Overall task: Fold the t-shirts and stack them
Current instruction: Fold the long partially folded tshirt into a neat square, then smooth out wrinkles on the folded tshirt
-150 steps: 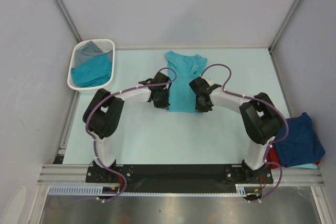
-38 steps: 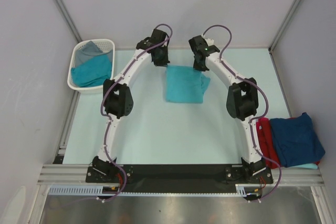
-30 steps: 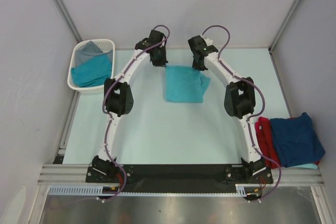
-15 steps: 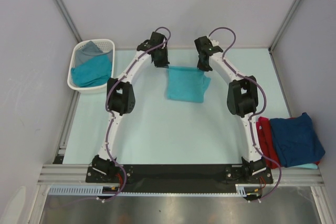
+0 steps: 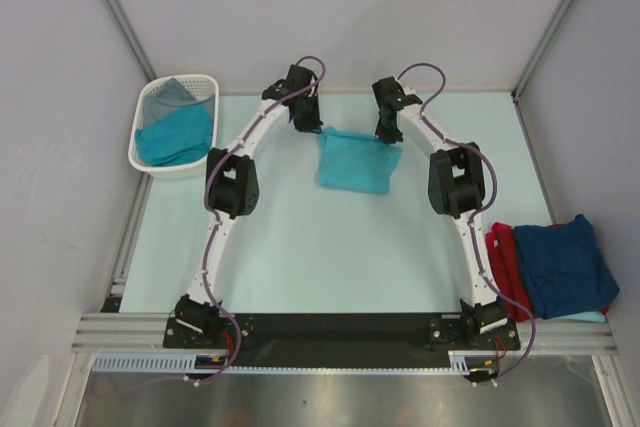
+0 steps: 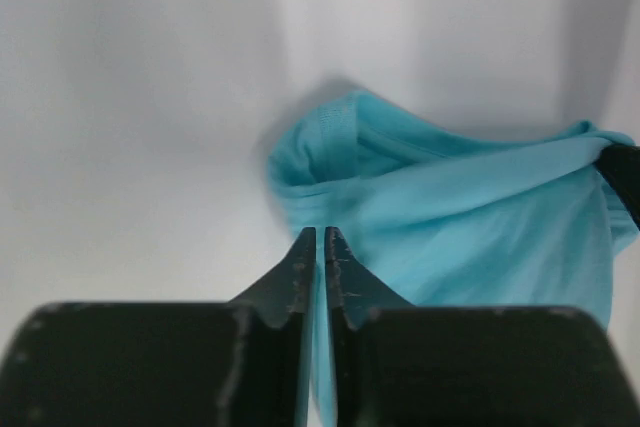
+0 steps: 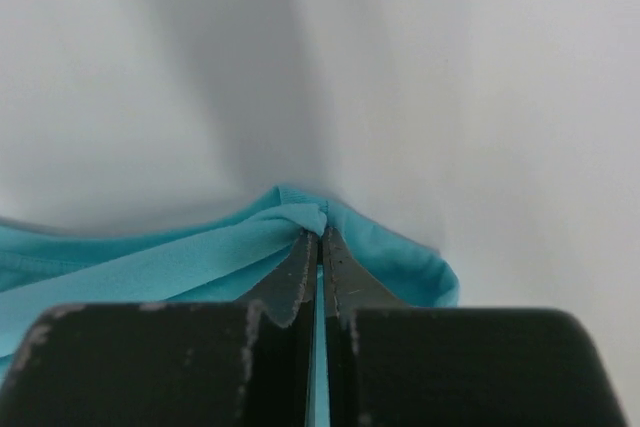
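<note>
A folded teal t-shirt [image 5: 356, 162] lies on the pale table toward the far side, between both arms. My left gripper [image 5: 316, 128] is shut on its far left corner, and in the left wrist view the cloth [image 6: 470, 227] runs between the fingertips of that gripper [image 6: 320, 233]. My right gripper [image 5: 386, 135] is shut on the far right corner; the right wrist view has the hem [image 7: 150, 262] bunched at the tips of that gripper [image 7: 320, 233]. A navy t-shirt [image 5: 565, 265] lies on a red one [image 5: 503, 257] at the right edge.
A white slotted basket [image 5: 140, 127] at the far left holds another teal shirt [image 5: 178, 135] and a grey one [image 5: 172, 93]. The enclosure's back wall stands just beyond both grippers. Grey side walls close in left and right.
Over the last second both grippers have slid slightly away from the back wall and drawn the teal shirt's far edge with them. The shirt now lies about where it was but flatter.
</note>
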`<state>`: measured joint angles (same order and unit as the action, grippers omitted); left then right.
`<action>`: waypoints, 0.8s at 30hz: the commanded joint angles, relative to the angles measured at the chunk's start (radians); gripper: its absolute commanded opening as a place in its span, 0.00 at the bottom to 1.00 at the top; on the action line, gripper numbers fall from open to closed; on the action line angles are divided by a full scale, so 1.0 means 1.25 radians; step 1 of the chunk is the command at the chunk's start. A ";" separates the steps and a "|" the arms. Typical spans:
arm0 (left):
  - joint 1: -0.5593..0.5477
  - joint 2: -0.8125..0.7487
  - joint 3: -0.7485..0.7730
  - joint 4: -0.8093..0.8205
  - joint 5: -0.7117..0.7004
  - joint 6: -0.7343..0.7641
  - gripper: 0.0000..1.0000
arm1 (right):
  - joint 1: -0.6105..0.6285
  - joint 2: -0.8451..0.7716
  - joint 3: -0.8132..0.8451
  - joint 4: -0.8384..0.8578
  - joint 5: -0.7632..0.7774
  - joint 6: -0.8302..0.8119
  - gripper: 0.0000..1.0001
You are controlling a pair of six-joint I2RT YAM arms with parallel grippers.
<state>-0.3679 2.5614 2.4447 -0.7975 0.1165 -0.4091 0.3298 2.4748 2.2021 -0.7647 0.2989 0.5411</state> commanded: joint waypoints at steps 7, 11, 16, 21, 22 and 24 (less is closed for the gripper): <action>0.029 -0.117 0.069 -0.026 -0.135 0.008 0.40 | -0.018 -0.122 -0.023 0.052 0.039 -0.040 0.73; 0.024 -0.212 0.015 -0.010 -0.071 -0.008 0.44 | -0.001 -0.219 -0.067 0.052 -0.014 -0.041 0.78; -0.033 -0.279 -0.166 0.027 -0.047 -0.006 0.33 | 0.058 -0.314 -0.202 0.095 -0.046 -0.024 0.40; -0.095 -0.327 -0.349 0.126 -0.021 -0.017 0.14 | 0.121 -0.334 -0.348 0.122 -0.026 -0.007 0.00; -0.108 -0.329 -0.382 0.136 -0.020 -0.020 0.12 | 0.123 -0.329 -0.361 0.120 -0.026 0.000 0.00; -0.116 -0.327 -0.406 0.158 -0.017 -0.025 0.08 | 0.129 -0.318 -0.387 0.132 -0.028 -0.001 0.00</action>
<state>-0.4747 2.1529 2.0266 -0.6670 0.0589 -0.4210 0.4866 2.0388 1.7966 -0.6113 0.2638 0.5232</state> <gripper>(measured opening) 0.105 0.009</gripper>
